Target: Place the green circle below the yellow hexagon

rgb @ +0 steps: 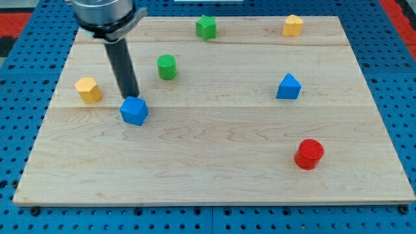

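Camera view. The desk (214,169) is a pale wooden board lying on a blue perforated surface (19,97).

The arm carries no claw, so no open or closed state applies; it ends in a dark rod whose lower end, my tip (132,97), stands at the upper edge of the blue cube (134,110), touching or just short of it; which cannot be told.

Task items: the green circle (167,67), a short cylinder, stands upright in the upper-left part of the desk, just to the view's right of the rod and apart from it. The yellow hexagon (88,90) sits near the desk's left edge, to the view's left of the rod and lower in the view than the green circle. The rod stands between these two blocks.

Other blocks: a green star (207,26) near the top edge; a yellow block (293,25) near the top right corner, shape unclear; a blue triangular block (288,86) right of centre; a red cylinder (309,154) at lower right. All are well apart from one another.
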